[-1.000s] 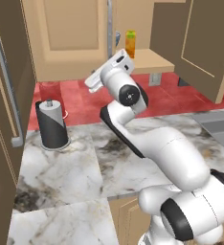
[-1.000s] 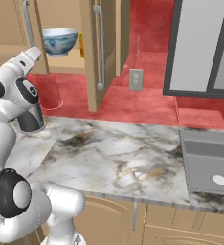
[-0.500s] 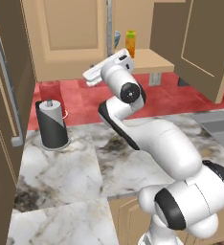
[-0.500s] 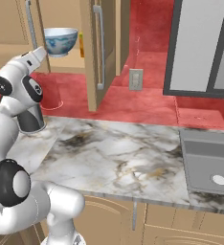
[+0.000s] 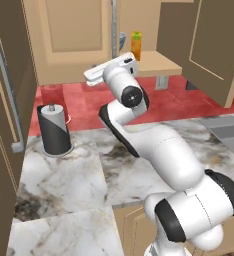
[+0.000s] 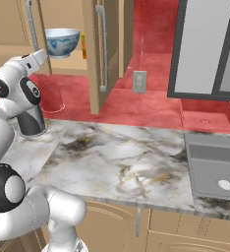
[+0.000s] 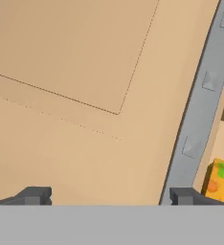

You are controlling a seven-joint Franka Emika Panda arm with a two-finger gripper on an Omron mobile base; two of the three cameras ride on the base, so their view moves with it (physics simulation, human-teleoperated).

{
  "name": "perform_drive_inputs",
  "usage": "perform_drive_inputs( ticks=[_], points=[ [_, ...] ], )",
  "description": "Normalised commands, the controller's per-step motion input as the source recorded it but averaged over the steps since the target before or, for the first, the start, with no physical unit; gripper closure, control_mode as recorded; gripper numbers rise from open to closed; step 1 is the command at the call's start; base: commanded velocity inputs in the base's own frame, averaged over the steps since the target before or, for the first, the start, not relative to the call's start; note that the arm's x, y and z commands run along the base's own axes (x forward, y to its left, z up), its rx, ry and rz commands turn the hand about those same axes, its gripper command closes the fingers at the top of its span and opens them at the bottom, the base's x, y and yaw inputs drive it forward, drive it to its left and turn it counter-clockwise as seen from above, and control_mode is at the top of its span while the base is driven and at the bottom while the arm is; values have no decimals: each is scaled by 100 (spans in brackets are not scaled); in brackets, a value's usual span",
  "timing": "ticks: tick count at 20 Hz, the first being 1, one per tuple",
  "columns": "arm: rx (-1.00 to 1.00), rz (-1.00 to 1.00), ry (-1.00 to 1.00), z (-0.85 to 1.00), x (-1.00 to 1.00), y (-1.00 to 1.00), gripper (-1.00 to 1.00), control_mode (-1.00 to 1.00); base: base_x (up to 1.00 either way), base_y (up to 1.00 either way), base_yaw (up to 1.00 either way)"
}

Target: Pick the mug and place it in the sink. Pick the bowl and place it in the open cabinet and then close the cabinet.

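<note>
Gleaming blue-patterned white bowl (image 6: 62,42)

- You see the cabinet (image 7: 75,95) door as matt tan wood, smooth, with a faint panel line.
- Its bar handle (image 7: 200,95) looks like brushed grey metal.
- The bowl (image 6: 62,42) on the shelf reads as glossy white ceramic with a blue pattern.
- The counter (image 6: 131,162) is polished marble, white with dark veining.
- The sink (image 6: 215,170) looks like dull grey metal.
- The wall (image 6: 151,98) behind shows a flat red finish.
- The paper towel holder (image 5: 53,129) is dark and matt, with white paper.
</note>
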Motion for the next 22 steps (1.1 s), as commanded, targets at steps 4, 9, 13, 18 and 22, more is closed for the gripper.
perform_drive_inputs(
  ticks=[4,9,13,18,22],
  points=[
    [9,0,5,0,0,-31,-100,-100,0,0,0],
    [11,-1,6,5,-5,-65,-100,-100,0,0,0],
    [13,-2,2,21,-19,-88,-100,-100,0,0,0],
    [13,-1,0,27,-39,-52,-100,-100,0,0,0],
    [14,0,0,17,-61,-19,-100,-100,0,0,0]
  ],
)
